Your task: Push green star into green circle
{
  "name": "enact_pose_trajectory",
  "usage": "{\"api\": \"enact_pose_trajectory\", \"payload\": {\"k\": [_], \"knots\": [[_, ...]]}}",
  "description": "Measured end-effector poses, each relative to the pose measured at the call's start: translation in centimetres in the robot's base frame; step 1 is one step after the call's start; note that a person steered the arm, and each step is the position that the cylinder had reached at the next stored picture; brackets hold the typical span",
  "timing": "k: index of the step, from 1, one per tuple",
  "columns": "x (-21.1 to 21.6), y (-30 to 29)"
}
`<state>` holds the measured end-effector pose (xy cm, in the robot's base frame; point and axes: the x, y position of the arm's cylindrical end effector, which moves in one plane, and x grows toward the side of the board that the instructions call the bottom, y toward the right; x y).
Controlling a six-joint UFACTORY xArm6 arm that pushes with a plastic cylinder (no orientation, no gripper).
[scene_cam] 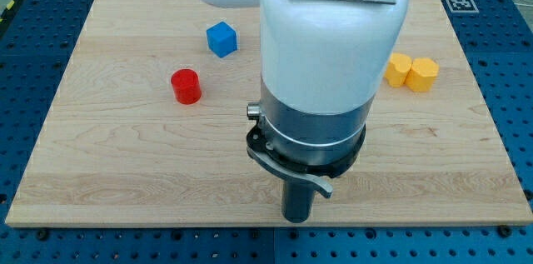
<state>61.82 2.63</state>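
Observation:
No green star and no green circle show in the camera view; the large white and grey arm body [321, 64] fills the middle of the view and hides the board behind it. My tip [297, 219] is the lower end of the dark rod, near the bottom edge of the wooden board [125, 156], a little right of centre. No block lies next to the tip. The nearest visible block, a red cylinder [186, 86], is far up and to the view's left of it.
A blue cube [221, 38] sits at the upper left of centre, above the red cylinder. Two yellow blocks [400, 70] [423, 74] touch each other at the right, beside the arm body. Blue perforated table surrounds the board.

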Motion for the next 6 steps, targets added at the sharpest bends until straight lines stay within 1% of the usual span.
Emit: {"api": "enact_pose_trajectory", "payload": {"k": [1,4,6], "knots": [[-0.7,-0.5],[-5.1,-2.3],[-5.3,-1.1]]}}
